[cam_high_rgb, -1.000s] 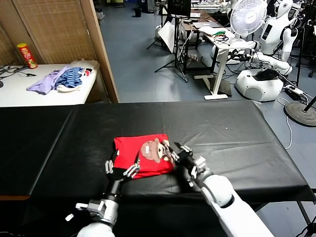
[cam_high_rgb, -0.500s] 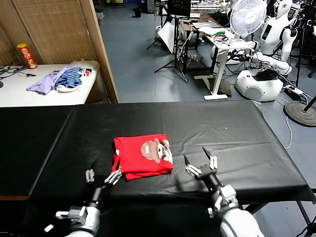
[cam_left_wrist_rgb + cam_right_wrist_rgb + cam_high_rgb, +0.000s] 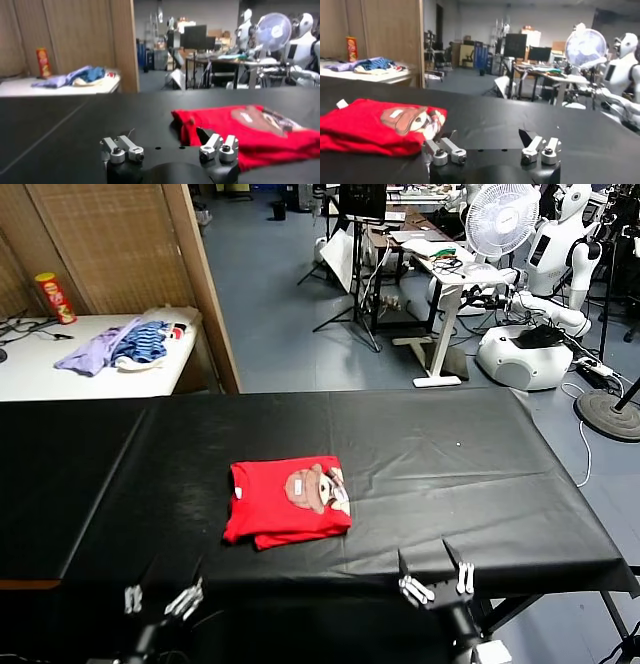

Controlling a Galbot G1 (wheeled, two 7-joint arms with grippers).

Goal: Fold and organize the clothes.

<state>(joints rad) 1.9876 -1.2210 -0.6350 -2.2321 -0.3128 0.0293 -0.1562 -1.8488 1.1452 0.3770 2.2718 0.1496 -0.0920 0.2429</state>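
— Where's the shirt?

— I see the red T-shirt (image 3: pixel 288 503) folded on the black surface (image 3: pixel 450 454), print up, ahead of and between both hands.

— And the hands?

— Left hand (image 3: pixel 160 599) and right hand (image 3: pixel 436 577) sit at the near edge, fingers apart, holding nothing (arms mostly cut off).

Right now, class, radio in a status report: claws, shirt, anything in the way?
Left claw open, right claw open, both at table's near edge, empty. Red T-shirt folded, print up, on black table. Nothing in the way.
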